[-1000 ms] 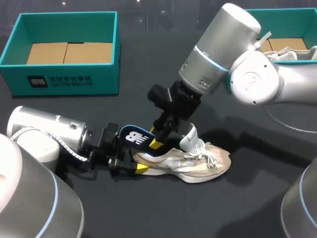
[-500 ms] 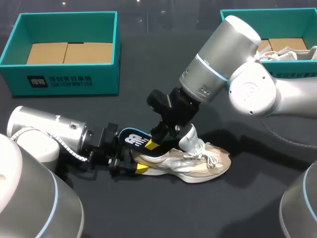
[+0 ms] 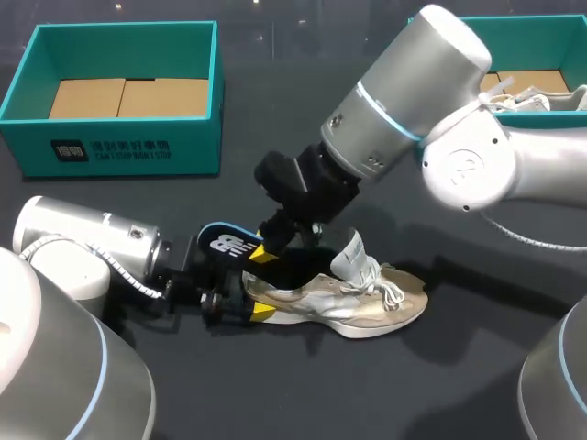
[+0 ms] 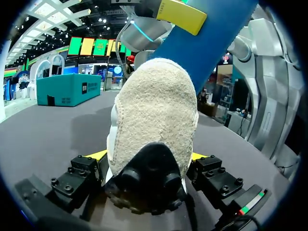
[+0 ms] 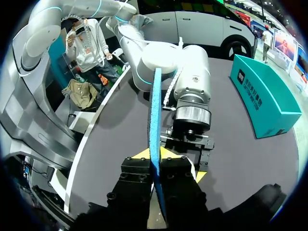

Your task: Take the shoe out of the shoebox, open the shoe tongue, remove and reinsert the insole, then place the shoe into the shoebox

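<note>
Left gripper [image 3: 240,304], at the table's 8 o'clock, is clamped on the heel of the shoe [image 3: 362,307], which lies mid-table. Right gripper [image 3: 263,249] pinches the blue insole [image 3: 220,246] just above that heel. Left box [image 3: 119,147] sits at 11 o'clock and right box [image 3: 518,20] at 1 o'clock.

light: bright, likely overhead | shadows: soft, beside shoe [image 3: 367,307] | glare: right arm [image 3: 431,55]
</note>
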